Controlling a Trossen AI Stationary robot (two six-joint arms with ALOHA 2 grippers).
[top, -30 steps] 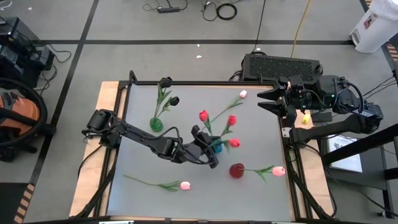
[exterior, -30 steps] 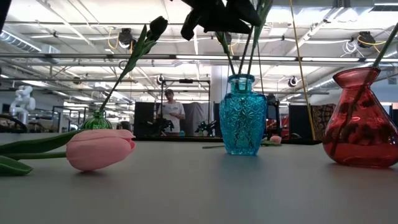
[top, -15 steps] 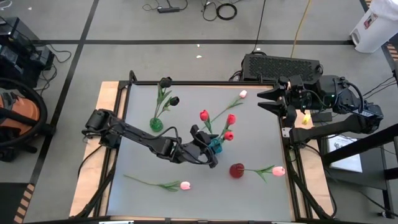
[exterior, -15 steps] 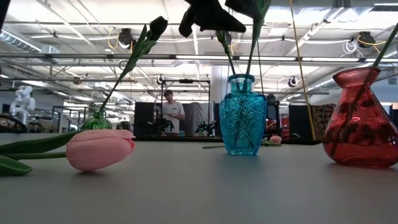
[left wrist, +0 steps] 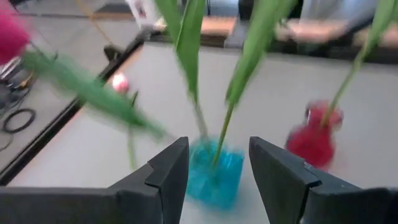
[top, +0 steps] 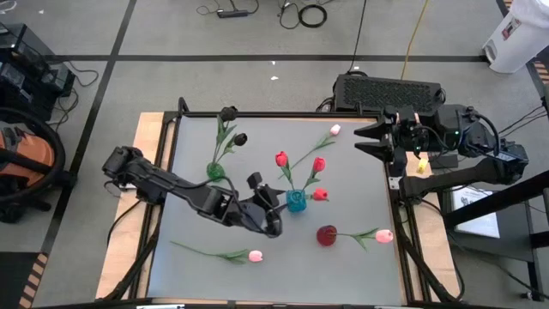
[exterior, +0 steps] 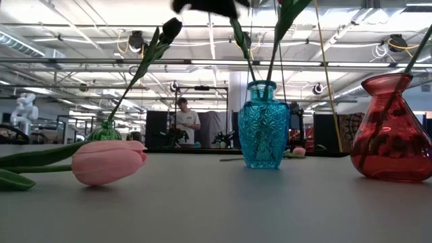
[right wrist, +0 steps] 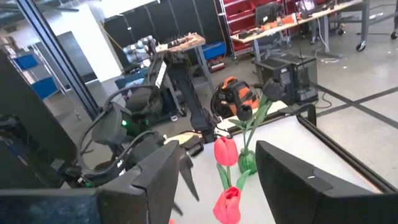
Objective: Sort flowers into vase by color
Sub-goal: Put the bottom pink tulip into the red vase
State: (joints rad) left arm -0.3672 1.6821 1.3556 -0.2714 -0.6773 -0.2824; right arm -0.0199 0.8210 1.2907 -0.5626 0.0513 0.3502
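At the lower left of the high view a pink tulip [top: 255, 256] is left lying on the table [top: 189, 232]. At centre, the blue vase [top: 296, 202] with three red tulips [top: 280, 160] could be tipped if a leaf is brushed by the left gripper [top: 264, 199], whose jaws are seen partly open and empty. At the right edge the right gripper [top: 367, 137] is parked, jaws parted, nothing held.

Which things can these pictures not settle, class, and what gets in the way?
- Left gripper, low view: cut off by the top edge.
- Blue vase, left wrist view: blurred.
- Red vase, low view: cut by the right edge; its flower head is out of frame.
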